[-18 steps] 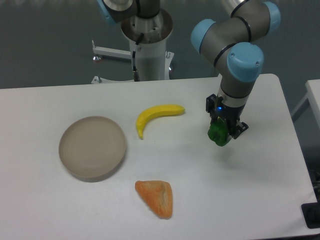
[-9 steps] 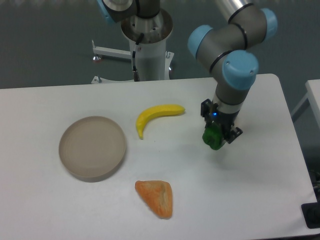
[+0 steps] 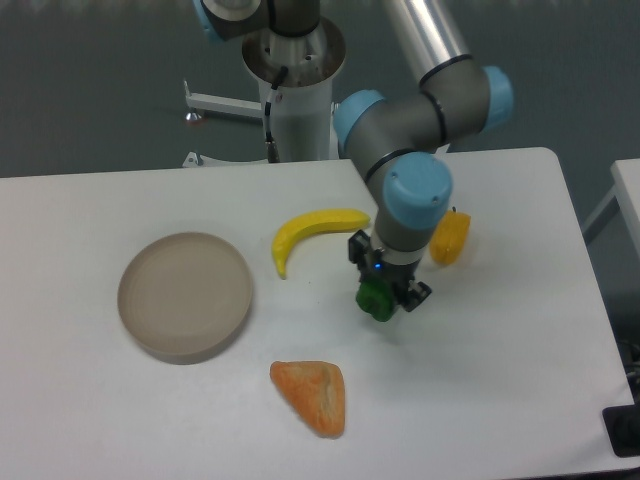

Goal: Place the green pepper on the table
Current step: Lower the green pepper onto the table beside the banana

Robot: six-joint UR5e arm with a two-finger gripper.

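Observation:
The green pepper (image 3: 376,299) is small, glossy and dark green. My gripper (image 3: 382,297) is shut on it and holds it well above the white table (image 3: 480,380), right of the middle. The pepper sits between the black fingers, below the arm's wrist. Its underside does not touch the tabletop.
A yellow banana (image 3: 312,234) lies just left of the gripper. A yellow-orange pepper (image 3: 449,237) lies to its right, partly behind the arm. A round beige plate (image 3: 185,295) stands at the left. An orange wedge-shaped food item (image 3: 313,395) lies near the front.
The arm has carried the green pepper leftward and a little toward the front. The yellow-orange pepper, hidden behind the arm before, now shows.

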